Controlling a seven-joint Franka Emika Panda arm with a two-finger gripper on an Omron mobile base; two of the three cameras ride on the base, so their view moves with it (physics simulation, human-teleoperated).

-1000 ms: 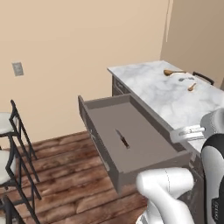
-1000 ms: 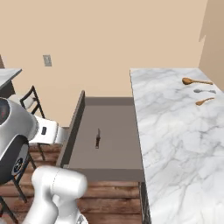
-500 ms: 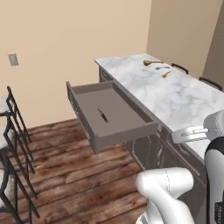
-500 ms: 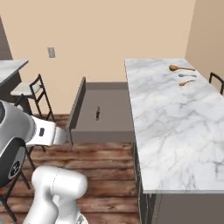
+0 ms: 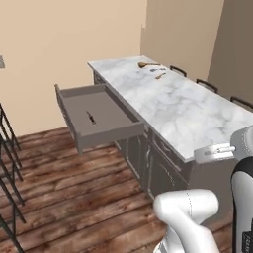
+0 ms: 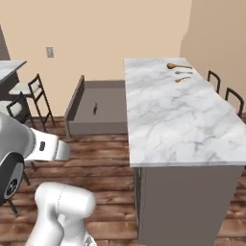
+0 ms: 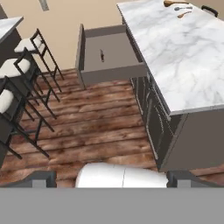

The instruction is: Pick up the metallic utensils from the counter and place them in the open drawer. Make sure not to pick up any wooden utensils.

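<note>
A rendered home kitchen is indicated: marble-topped island (image 6: 173, 115) on grey-brown cabinets, open drawer (image 6: 98, 108) pulled out at the island's side, spoons (image 6: 178, 72) laid at the island's far end, bar stools (image 7: 24, 83) across from the island, wood-plank floor (image 5: 74, 197), beige walls.

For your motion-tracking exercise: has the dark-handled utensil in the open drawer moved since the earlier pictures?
No. The dark-handled utensil lies at the same spot on the open drawer's floor; the whole picture shifted because the camera moved.
</note>
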